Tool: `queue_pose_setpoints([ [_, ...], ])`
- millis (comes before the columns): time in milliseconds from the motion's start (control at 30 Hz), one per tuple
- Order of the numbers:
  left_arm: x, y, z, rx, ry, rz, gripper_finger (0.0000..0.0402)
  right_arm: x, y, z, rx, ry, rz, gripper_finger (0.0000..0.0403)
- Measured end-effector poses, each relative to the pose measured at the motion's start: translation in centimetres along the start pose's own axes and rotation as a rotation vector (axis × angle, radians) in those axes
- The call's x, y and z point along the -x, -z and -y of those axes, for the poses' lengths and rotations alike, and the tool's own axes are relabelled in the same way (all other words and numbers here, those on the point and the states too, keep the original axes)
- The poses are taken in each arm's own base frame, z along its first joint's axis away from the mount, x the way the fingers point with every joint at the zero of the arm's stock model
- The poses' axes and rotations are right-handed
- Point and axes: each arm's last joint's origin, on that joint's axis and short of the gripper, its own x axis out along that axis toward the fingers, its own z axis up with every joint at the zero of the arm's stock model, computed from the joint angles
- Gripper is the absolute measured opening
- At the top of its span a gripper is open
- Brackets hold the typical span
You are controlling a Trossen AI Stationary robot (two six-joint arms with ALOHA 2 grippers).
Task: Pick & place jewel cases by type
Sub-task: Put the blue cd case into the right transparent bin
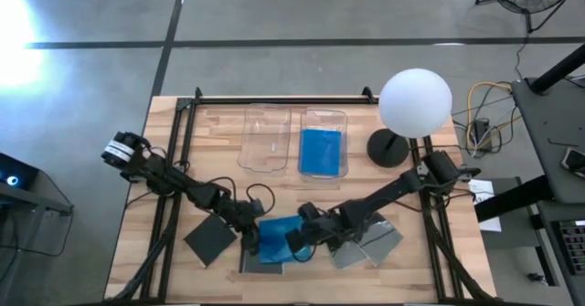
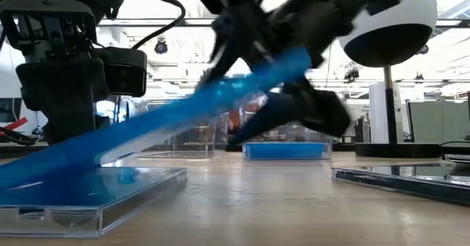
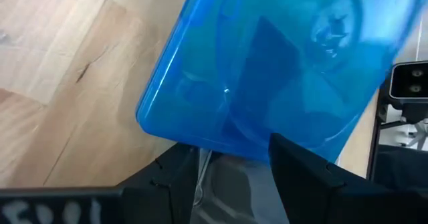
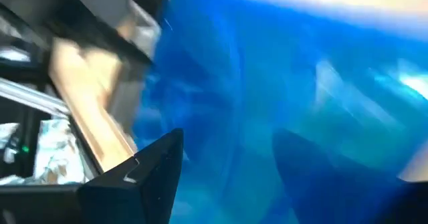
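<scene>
- Low view only: blue jewel case (image 2: 183,117) is tilted, one edge up in the right gripper (image 2: 253,37), fingers part open around it.
- Left gripper (image 1: 249,237): can't tell.
- Wooden table (image 1: 411,274), grey concrete floor (image 1: 91,32) around.

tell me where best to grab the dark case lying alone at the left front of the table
Probably by its outer edge. The dark case lies flat on the table, rotated so its corners point outward, with bare wood around it. The left gripper, beside it at the blue case, could come from above, fingers straddling one thin edge.
</scene>
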Motion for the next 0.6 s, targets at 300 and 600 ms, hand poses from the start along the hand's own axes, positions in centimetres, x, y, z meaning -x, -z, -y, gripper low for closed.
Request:
queue_pose_setpoints([
  [300, 2.3, -0.6, 1.1, -0.034, 0.008, 0.047, 0.016, 1.8, -3.4, -1.7, 0.11, -0.137, -0.026, 0.0202],
  [600, 5.7, -0.7, 1.3, -0.048, -0.094, 0.158, 0.016, 2.9, -5.7, -1.6, 0.107, -0.173, -0.136, 0.0092],
])
